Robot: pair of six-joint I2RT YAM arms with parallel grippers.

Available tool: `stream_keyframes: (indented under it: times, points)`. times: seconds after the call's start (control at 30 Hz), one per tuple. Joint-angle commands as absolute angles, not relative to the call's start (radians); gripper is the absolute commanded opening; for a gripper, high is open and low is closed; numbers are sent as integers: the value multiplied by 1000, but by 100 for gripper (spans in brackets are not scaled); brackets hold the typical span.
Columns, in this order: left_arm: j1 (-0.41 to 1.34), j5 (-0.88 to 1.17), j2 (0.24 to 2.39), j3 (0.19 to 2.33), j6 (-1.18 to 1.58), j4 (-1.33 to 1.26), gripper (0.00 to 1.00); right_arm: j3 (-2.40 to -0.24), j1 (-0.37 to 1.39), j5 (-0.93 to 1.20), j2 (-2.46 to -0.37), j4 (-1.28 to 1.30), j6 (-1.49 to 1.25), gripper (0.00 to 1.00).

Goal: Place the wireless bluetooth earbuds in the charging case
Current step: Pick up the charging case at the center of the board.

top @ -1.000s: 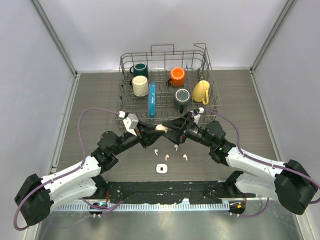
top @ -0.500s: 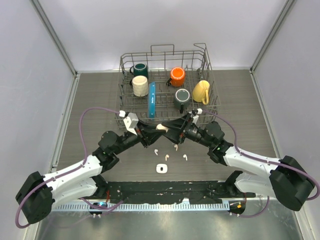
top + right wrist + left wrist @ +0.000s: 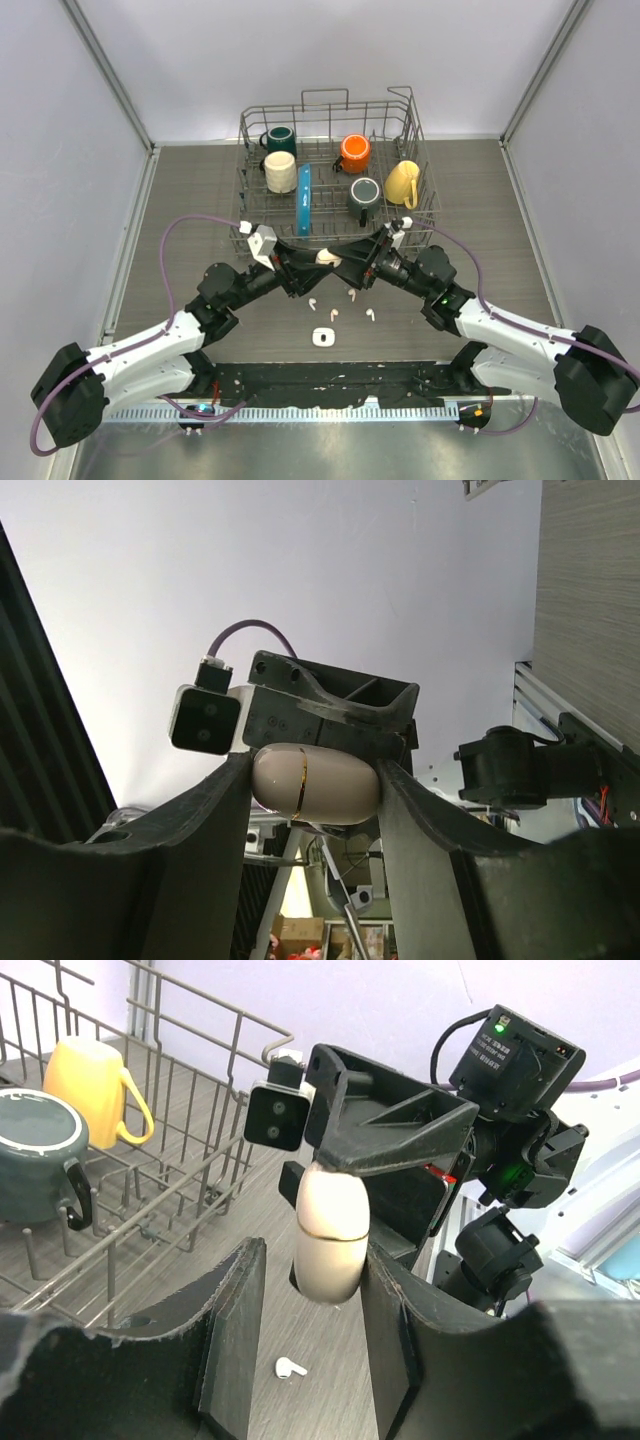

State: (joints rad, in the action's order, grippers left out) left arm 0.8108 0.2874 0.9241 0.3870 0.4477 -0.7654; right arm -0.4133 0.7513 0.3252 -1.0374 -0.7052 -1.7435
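— From above, where is the case?
— The beige egg-shaped charging case (image 3: 325, 257) is held off the tabletop (image 3: 500, 250), about mid-table and just in front of the dish rack (image 3: 425, 205). The left gripper (image 3: 308, 264) and right gripper (image 3: 344, 264) meet at it from either side.
— And the earbuds?
— Four earbuds (image 3: 334, 314) lie loose on the tabletop, between the case and the near edge. A small white box (image 3: 322, 337) sits closer to that edge.
— The left wrist camera?
— The left gripper's fingers (image 3: 235, 1330) stand parted around the case's lower end. A clear gap shows at one finger, so it has no clamp on it. A black finger of the right gripper caps the upper end. One white earbud (image 3: 291, 1367) lies on the tabletop below.
— The right wrist camera?
— The case lies crosswise between the right gripper's fingers (image 3: 215, 810), with both pressed against it. It is gripped. A thin gold seam rings the case.
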Motion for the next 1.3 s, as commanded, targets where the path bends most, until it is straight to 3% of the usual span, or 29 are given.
stream_keyframes:
  times: [0.0, 0.3, 1.27]
  points:
    - [810, 265, 913, 388, 475, -782, 47, -439, 755, 298, -997, -703, -1707, 13]
    - [808, 293, 962, 419, 497, -815, 50, -433, 756, 301, -1011, -709, -1713, 11]
    - [810, 298, 1002, 429, 485, -893, 46, -408, 755, 308, -1029, -745, -1733, 11]
